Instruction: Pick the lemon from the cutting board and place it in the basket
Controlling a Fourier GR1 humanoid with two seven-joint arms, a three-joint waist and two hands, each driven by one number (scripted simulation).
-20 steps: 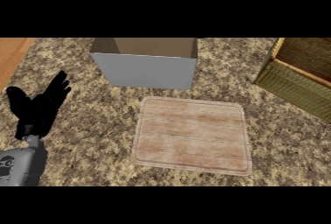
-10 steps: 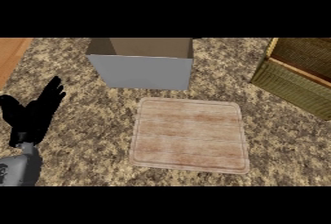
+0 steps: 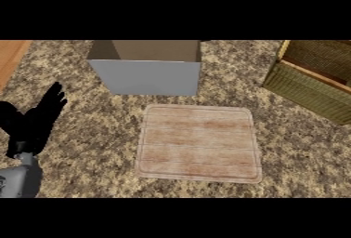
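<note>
The wooden cutting board (image 3: 198, 142) lies bare at the middle of the counter; no lemon shows on it or anywhere else in view. The woven basket (image 3: 305, 86) stands at the back right, partly cut off by the view's edge. My left hand (image 3: 33, 123) is at the left edge, open, fingers straight and pointing up, well left of the board and touching nothing. My right hand does not show.
A grey open-topped box (image 3: 147, 76) stands behind the board at the back middle. The speckled counter (image 3: 96, 139) ends in a wooden strip (image 3: 10, 56) at the far left.
My left hand has drifted left and slightly down toward the view's edge. The board, box and basket have shifted a little left in view.
</note>
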